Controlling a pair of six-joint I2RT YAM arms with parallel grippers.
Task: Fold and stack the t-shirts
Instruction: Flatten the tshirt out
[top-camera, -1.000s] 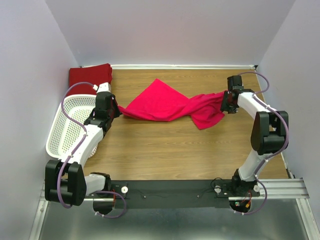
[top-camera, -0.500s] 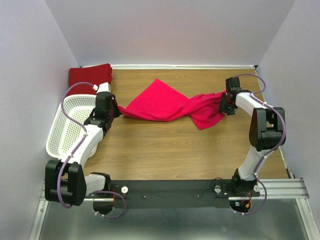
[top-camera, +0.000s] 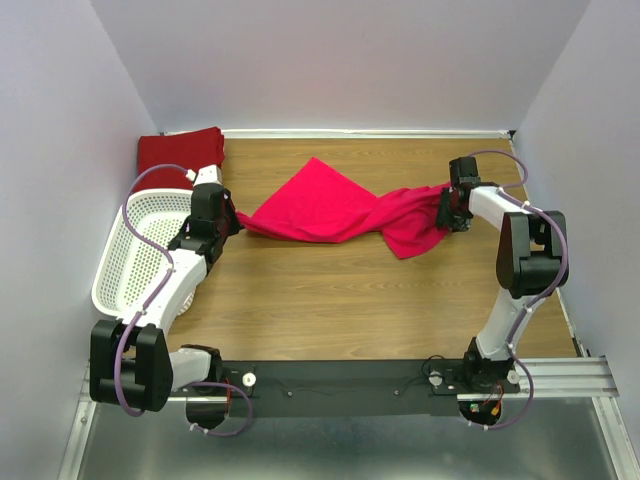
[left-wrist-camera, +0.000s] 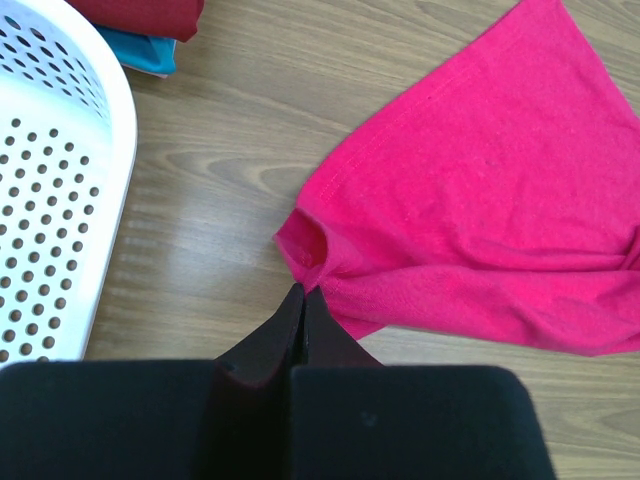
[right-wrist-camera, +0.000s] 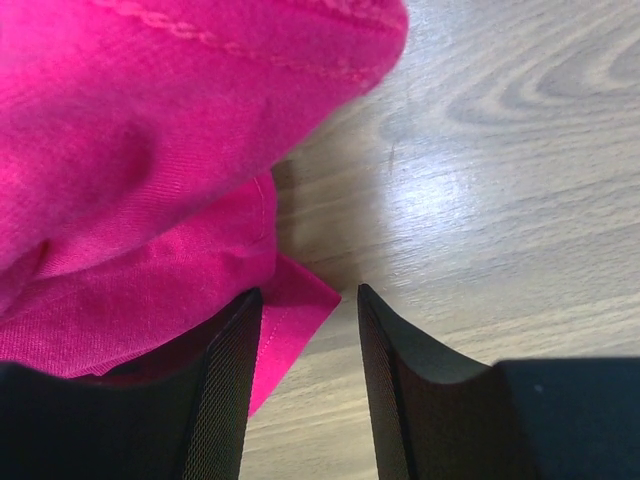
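- Shirts first: the pink shirt (top-camera: 330, 205) lies across the middle of the table (top-camera: 330, 300). It is bunched and twisted toward its right end.
- On the left, the left gripper (left-wrist-camera: 303, 293) has its fingers (left-wrist-camera: 280, 335) pressed tight together. The tips nip the left corner of the pink shirt, which is drawn out to a point there.
- On the right, the right gripper (right-wrist-camera: 308, 295) is at the other end of the pink shirt. Its fingers are spread, and bare wood shows in the gap. Pink cloth lies against one finger and a small corner pokes into the gap, but it is not pinched.
- Far back in the left corner sits the red shirt (top-camera: 180, 152), folded, behind the basket (top-camera: 112, 262).
- Under it, the teal shirt (left-wrist-camera: 140, 50) shows only a thin edge.
- White with holes, the basket sits at the left side, just beside the left arm.
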